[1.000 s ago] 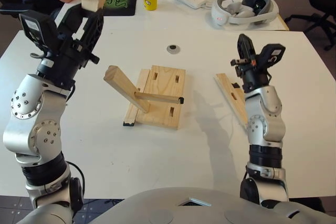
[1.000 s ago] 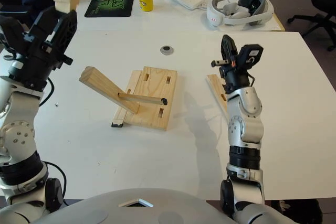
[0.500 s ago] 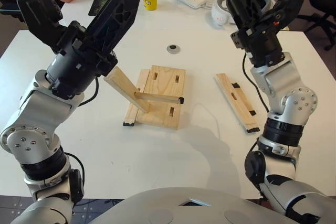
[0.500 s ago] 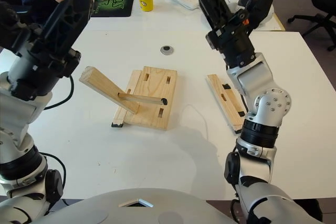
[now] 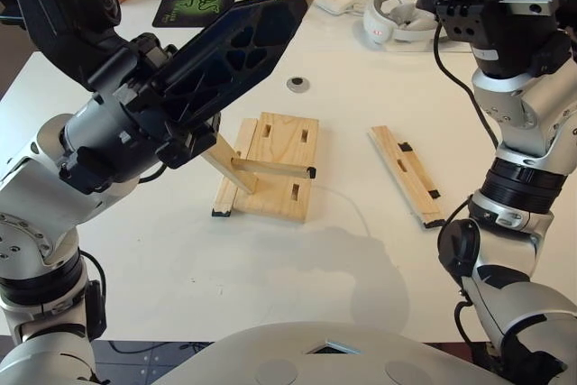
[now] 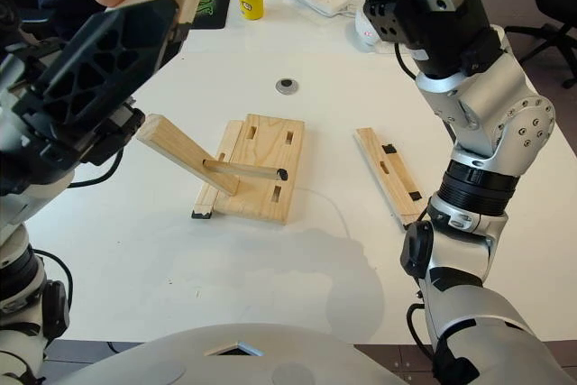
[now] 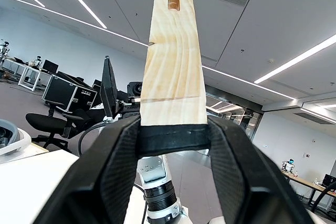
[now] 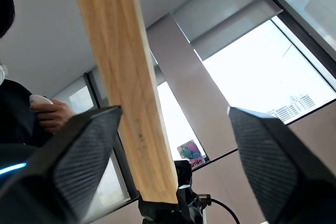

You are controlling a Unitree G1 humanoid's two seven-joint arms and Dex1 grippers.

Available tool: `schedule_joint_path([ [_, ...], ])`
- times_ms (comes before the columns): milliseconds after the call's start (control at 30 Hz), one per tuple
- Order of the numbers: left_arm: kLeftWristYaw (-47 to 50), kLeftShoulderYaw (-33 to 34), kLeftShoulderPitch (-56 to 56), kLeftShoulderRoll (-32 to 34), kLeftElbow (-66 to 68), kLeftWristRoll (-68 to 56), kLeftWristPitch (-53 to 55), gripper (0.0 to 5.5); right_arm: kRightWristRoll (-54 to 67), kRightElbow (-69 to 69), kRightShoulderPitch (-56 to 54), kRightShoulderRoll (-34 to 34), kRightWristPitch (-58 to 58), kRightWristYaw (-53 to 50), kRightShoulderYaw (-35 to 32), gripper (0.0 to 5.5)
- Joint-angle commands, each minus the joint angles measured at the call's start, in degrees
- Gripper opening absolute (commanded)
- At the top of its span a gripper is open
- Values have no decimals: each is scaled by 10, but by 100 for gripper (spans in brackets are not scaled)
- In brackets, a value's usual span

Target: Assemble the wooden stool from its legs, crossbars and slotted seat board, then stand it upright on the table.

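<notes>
Left claw point(image 7: 173, 129) risen, clamping wooden leg point(image 7: 173, 66); right claw point(image 8: 175, 114) spread.

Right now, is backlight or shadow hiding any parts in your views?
Right wrist view: bright window behind the leg, grain readable. Left wrist view: ceiling strips bright, leg evenly lit in the left gripper. Left eye view: soft shadows on the table, seat board slots plain.

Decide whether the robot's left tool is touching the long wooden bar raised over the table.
Touching. The left wrist view shows the left tool clamped against both sides of the wooden bar, with no gap on either side.
</notes>
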Motion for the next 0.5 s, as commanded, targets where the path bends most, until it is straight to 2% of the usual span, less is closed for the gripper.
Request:
schedule_joint_path([
  [33, -15, -14, 0, 14, -4, 1, 4, 194, 1, -23, -3, 11, 6, -1, -2, 446],
  [267, -47, -33, 25, 23, 7, 34, 18, 192, 1, -44, -41, 37, -7, -12, -15, 450],
  [500, -67, -34, 44, 25, 11, 61, 21, 192, 1, -38, -58, 45, -2, -17, -24, 340],
])
